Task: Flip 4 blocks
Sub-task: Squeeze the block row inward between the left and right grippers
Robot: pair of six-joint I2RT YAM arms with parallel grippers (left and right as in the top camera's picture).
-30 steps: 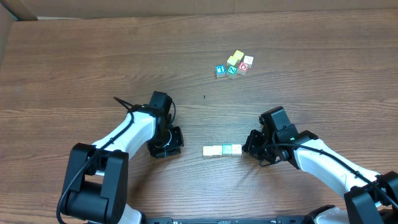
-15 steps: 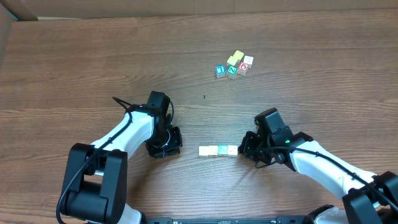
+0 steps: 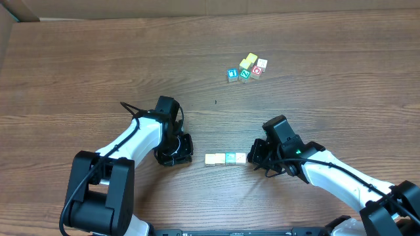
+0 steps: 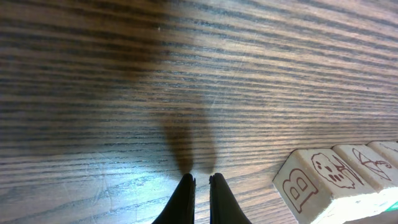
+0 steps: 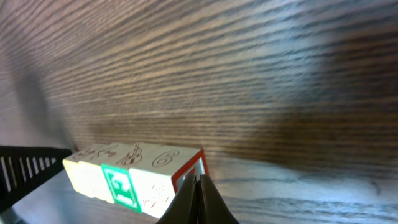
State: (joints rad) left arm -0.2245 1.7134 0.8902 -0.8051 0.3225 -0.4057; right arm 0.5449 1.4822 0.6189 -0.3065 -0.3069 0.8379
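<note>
Lying end to end in a straight row near the front of the table [image 3: 98, 65], the four blocks [image 3: 226, 158] sit between the two arms, three with pale cream tops and the third from the left with a teal one. The right gripper [image 3: 254, 157] is pinched fully shut on nothing. Its wrist view shows the closed tips low at the red-framed end face of the row, touching it or just beside it; a green printed face shows on the side of one block. The left gripper [image 3: 174, 154] is also narrowed to a sliver and empty, its tips down at the wood near the row's other end but clear of it. From its wrist camera the nearest block shows a drawn letter B. A cluster [image 3: 247, 67] of other blocks, with blue, green, red and yellow faces, sits well apart toward the back.
</note>
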